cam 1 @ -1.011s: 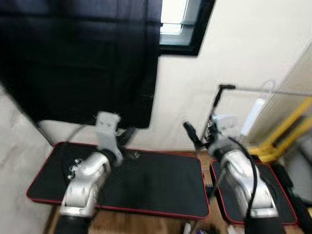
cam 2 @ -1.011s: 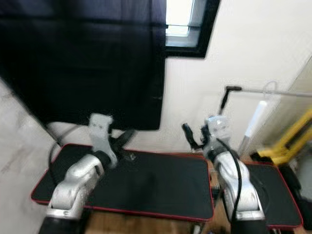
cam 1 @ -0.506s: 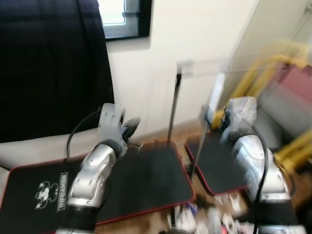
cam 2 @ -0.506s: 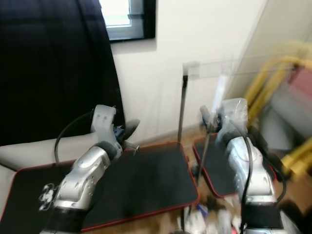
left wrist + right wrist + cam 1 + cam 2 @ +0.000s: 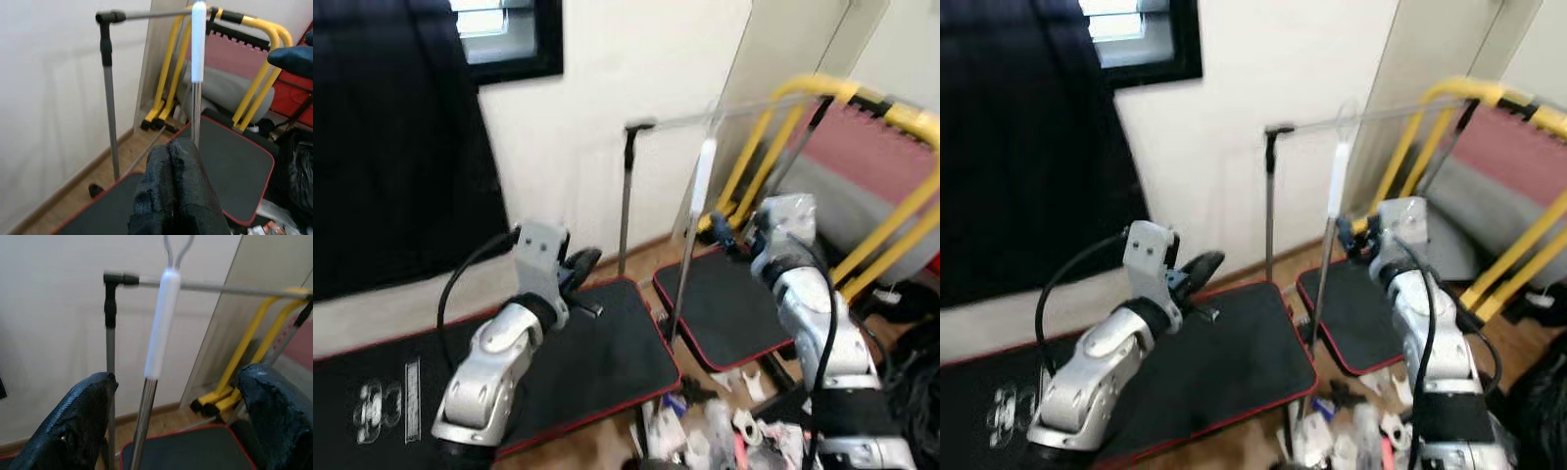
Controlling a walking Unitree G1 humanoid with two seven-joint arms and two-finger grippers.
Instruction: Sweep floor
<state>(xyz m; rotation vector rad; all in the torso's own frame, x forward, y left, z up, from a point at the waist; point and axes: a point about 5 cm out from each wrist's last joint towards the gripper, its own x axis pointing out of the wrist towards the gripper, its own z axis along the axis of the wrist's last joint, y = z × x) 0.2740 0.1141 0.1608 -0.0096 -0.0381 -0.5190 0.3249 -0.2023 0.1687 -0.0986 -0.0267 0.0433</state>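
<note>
A broom handle with a white grip (image 5: 703, 176) and a thin metal pole leans against a grey rack by the wall. In the right wrist view the white grip (image 5: 161, 318) stands ahead, between the two fingers. My right gripper (image 5: 724, 233) is raised close to the pole and is open, with its fingers (image 5: 85, 423) spread wide and holding nothing. My left gripper (image 5: 579, 264) is held up over the large black mat, well left of the pole. Its fingers (image 5: 171, 161) are pressed together and hold nothing. The broom's head is hidden.
A grey rack (image 5: 625, 196) with a black corner joint stands against the wall. Two red-edged black mats (image 5: 607, 352) (image 5: 729, 313) lie on the wooden floor, with scattered litter (image 5: 705, 441) in front. A yellow folded frame (image 5: 891, 108) is at the right, a dark curtain (image 5: 391, 147) at the left.
The camera has swung right, so curtain and mats slid left and the yellow frame came into view. The broom handle now stands just before my right gripper. Both arms stay raised.
</note>
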